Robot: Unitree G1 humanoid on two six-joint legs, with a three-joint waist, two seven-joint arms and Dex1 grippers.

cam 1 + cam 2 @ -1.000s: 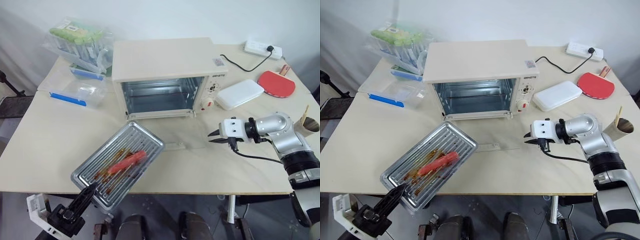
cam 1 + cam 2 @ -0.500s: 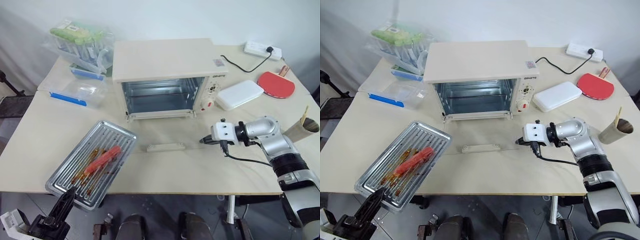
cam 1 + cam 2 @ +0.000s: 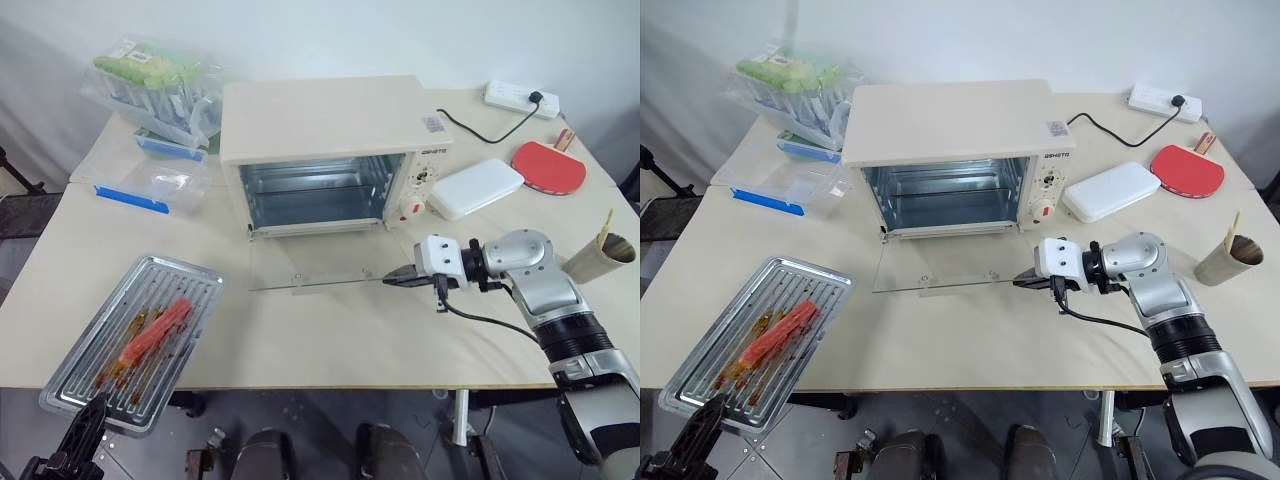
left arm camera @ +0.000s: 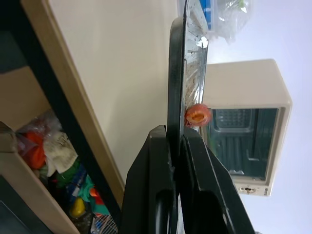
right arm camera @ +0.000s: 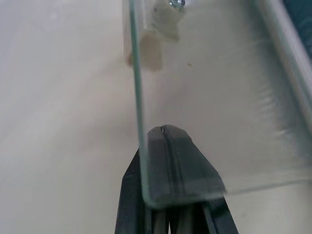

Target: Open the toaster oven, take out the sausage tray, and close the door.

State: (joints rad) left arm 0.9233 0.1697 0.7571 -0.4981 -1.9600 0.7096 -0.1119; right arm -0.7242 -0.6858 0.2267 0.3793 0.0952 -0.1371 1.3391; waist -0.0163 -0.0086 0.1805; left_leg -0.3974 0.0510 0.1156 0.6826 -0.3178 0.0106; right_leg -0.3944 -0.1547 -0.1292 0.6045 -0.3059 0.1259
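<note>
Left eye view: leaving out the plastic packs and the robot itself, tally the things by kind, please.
Toaster oven: 1
Sausage tray: 1
Sausage: 1
White box: 1
Power strip: 1
Red paddle: 1
Paper cup: 1
Total: 7

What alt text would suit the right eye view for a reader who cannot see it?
The right gripper, shut, lifts the open toaster oven's glass door by its front corner. The left gripper holds the sausage tray, which overhangs the table's near left edge.
</note>
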